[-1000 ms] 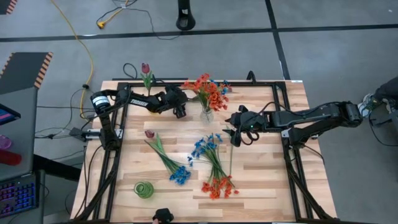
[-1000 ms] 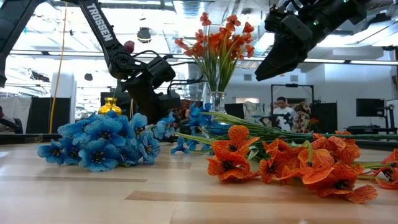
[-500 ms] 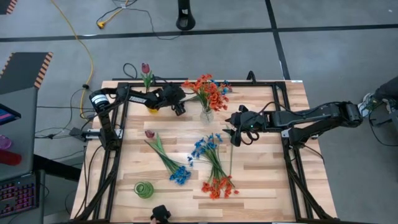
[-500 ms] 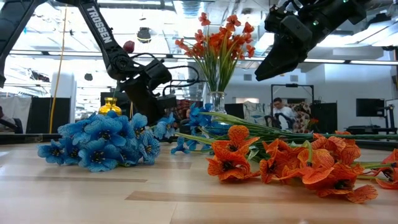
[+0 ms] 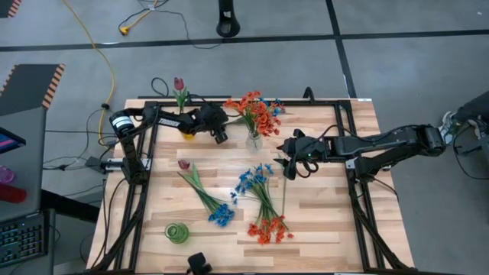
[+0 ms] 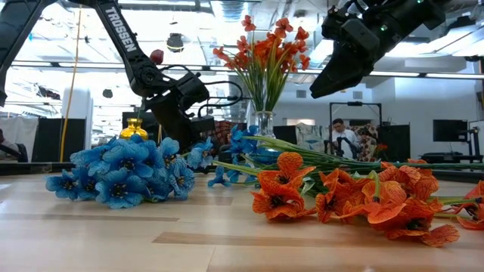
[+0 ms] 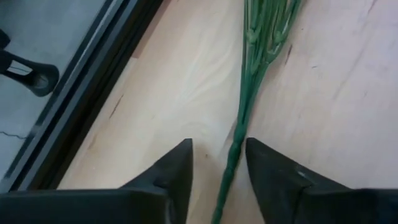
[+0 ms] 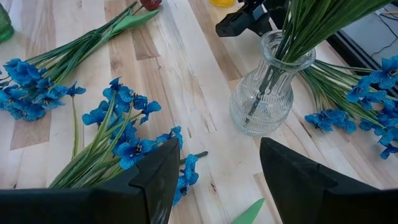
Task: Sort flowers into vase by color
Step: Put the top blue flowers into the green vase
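Observation:
A clear glass vase (image 5: pixel 253 140) at the far middle holds orange-red flowers (image 5: pixel 256 111). A yellow vase (image 5: pixel 186 134) holds a maroon tulip (image 5: pixel 179 84). A maroon tulip (image 5: pixel 183 164), blue sprigs (image 5: pixel 221 215) (image 5: pixel 252 179) and an orange-red sprig (image 5: pixel 267 229) lie on the table. More blue sprigs (image 8: pixel 367 93) lie behind the clear vase. My left gripper (image 5: pixel 221 137) is partly open and low beside the clear vase. Its fingers stand on either side of a green stem (image 7: pixel 239 134) on the wood. My right gripper (image 5: pixel 288 166) is open and empty above the table, right of the clear vase.
A green vase (image 5: pixel 176 232) stands near the front left. Black frame rails (image 5: pixel 145 176) run along the table's left and right sides. Bare wood lies at the front right. A person (image 6: pixel 342 132) shows in the room behind.
My left gripper has barely moved, but is closing. The flowers lie as before.

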`<state>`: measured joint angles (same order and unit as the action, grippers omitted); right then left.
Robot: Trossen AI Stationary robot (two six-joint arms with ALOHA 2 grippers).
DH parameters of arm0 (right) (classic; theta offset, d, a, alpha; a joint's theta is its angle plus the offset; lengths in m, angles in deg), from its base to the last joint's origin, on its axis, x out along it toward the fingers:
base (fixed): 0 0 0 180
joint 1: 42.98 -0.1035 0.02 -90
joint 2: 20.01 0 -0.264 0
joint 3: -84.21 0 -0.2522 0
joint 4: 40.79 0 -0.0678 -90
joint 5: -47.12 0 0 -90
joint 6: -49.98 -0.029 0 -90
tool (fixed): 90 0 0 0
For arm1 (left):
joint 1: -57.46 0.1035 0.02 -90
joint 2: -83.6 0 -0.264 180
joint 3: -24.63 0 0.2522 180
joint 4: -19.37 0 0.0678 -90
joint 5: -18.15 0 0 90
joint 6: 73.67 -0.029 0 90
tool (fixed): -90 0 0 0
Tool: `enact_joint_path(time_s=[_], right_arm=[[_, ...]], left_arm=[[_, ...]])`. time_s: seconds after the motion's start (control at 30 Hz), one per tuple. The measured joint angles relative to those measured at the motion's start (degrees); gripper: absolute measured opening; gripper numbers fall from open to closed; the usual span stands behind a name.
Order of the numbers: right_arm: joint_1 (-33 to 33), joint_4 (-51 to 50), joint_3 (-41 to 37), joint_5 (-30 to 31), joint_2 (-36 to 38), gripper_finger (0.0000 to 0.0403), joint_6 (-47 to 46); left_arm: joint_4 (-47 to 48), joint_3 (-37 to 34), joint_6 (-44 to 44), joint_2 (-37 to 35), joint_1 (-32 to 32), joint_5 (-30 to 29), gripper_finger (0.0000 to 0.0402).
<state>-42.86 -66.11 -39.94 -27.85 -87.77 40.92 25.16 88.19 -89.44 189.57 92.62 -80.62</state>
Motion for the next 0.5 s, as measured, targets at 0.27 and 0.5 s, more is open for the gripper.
enact_joint_path(time_s=[0.27, 0.5], right_arm=[[0.0, 0.0, 0.0, 0.0, -0.01, 0.025, 0.0], [0.0, 0.0, 0.0, 0.0, -0.01, 0.025, 0.0]], left_arm=[[0.83, -0.02, 0.85, 0.0, -0.05, 2.38, 0.0072], [2.58, 0.04, 0.85, -0.07, -0.13, 2.57, 0.0031]])
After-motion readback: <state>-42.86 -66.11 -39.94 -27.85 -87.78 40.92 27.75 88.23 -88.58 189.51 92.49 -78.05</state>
